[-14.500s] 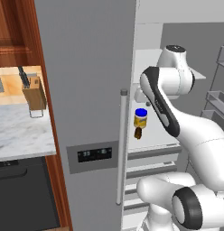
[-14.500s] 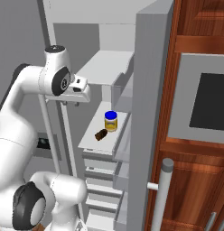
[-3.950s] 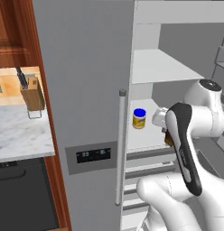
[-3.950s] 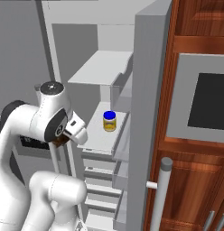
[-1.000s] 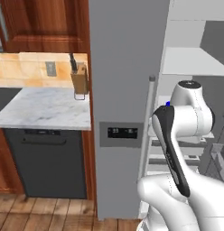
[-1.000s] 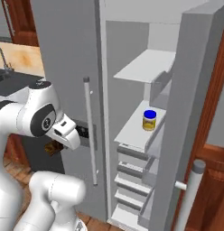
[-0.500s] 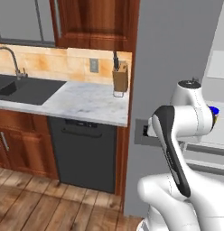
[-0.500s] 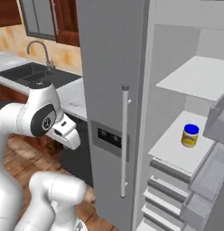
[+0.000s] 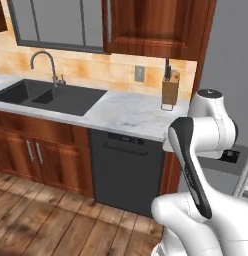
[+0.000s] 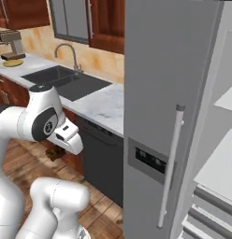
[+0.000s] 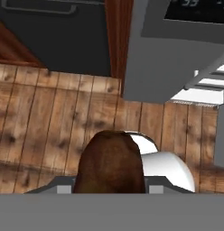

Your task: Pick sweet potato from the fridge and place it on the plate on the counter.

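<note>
Carrying sweet potato [image 11: 110, 163], claw [image 11: 109, 189] clamping it tight for transit; fridge [image 10: 169, 93] standing open, plate [image 10: 13, 63] waiting far along tabletop [image 10: 101, 105] beside coffee machine [image 10: 10, 43].

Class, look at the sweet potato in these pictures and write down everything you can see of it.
The sweet potato is a dark brown, rough-looking oblong lump with a rounded end. In the hand view it stands up close to the camera, held in the shut gripper, above a wooden floor. Its lower end is hidden. In the right base view a small brown bit under the hand is probably the same thing.
</note>
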Controlling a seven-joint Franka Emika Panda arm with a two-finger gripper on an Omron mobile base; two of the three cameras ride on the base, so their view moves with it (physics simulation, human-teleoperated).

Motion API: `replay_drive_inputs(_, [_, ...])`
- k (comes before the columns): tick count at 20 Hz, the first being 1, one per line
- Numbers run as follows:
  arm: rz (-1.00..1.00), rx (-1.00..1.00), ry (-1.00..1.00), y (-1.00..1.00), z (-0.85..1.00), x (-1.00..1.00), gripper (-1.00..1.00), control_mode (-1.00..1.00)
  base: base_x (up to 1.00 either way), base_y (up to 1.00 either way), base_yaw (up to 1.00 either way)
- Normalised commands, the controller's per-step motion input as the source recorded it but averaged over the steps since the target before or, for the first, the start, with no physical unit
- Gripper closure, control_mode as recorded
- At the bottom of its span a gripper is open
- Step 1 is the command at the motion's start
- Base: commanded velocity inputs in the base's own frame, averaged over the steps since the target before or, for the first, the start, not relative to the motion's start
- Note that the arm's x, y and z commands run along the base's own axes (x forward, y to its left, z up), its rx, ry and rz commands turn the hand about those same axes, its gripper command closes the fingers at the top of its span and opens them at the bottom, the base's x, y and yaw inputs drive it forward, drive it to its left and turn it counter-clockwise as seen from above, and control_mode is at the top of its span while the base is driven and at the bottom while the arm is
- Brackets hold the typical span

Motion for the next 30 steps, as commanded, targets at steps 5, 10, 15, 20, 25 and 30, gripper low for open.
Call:
replay_drive_inputs(5, [0.00,0.00,0.00,0.00,0.00,0.00,1.00,1.00,0.52,0.74,0.08])
replay_drive_inputs(10, [0.00,0.00,0.00,0.00,0.00,0.00,1.00,1.00,0.63,0.76,0.06])
replay_drive_inputs(15, [0.00,0.00,0.00,0.00,0.00,0.00,1.00,1.00,0.66,0.72,0.06])
replay_drive_inputs(20, [0.00,0.00,0.00,0.00,0.00,0.00,1.00,1.00,0.70,0.67,0.05])
replay_drive_inputs(25, [0.00,0.00,0.00,0.00,0.00,0.00,1.00,1.00,0.71,0.63,0.03])
replay_drive_inputs(30, [0.00,0.00,0.00,0.00,0.00,0.00,1.00,1.00,0.69,0.58,0.02])
